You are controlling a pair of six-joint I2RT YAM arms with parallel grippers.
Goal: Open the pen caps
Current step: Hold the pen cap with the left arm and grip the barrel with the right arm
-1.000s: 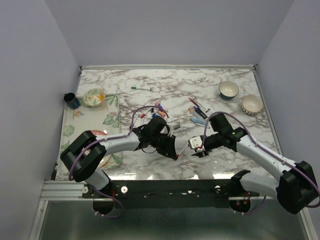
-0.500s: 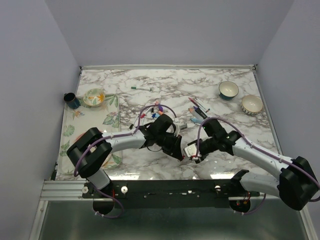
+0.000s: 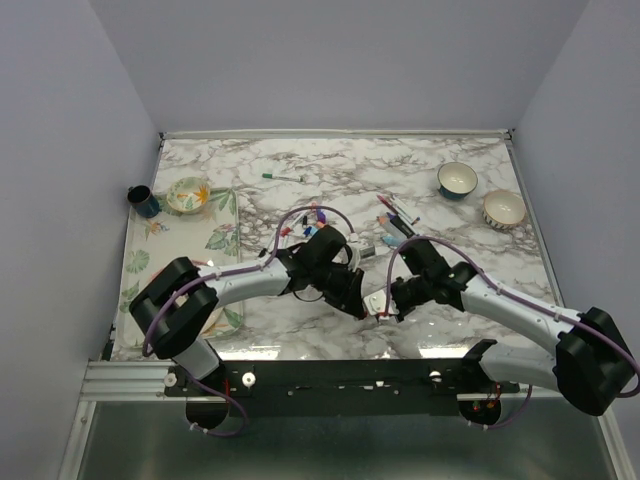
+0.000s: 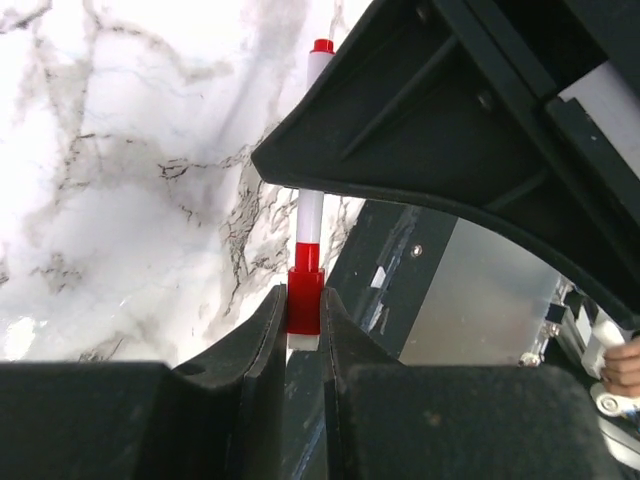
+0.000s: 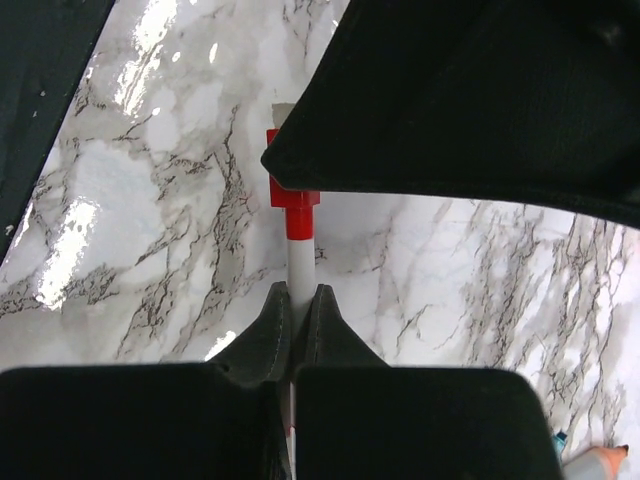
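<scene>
One white pen with a red cap is held between both grippers, low over the near middle of the table. My left gripper [image 4: 304, 305] is shut on the red pen cap [image 4: 305, 298]; the white pen body [image 4: 311, 215] runs away from it under the right gripper. My right gripper [image 5: 301, 298] is shut on the white pen body [image 5: 301, 262], and the red cap [image 5: 296, 205] disappears under the left gripper's housing. From above, the left gripper [image 3: 355, 300] and right gripper [image 3: 392, 298] meet tip to tip. The cap sits fully on the pen.
Loose pens and caps [image 3: 316, 217] lie behind the left arm, more pens [image 3: 396, 216] behind the right. A green pen [image 3: 283, 178] lies farther back. Two bowls [image 3: 457, 179] [image 3: 503, 208] stand back right. A floral tray [image 3: 165, 255] with a small bowl [image 3: 188, 194] and a dark cup [image 3: 142, 201] sit at the left.
My right gripper has shut on the pen body. The left gripper kept its hold on the cap and shifted slightly right.
</scene>
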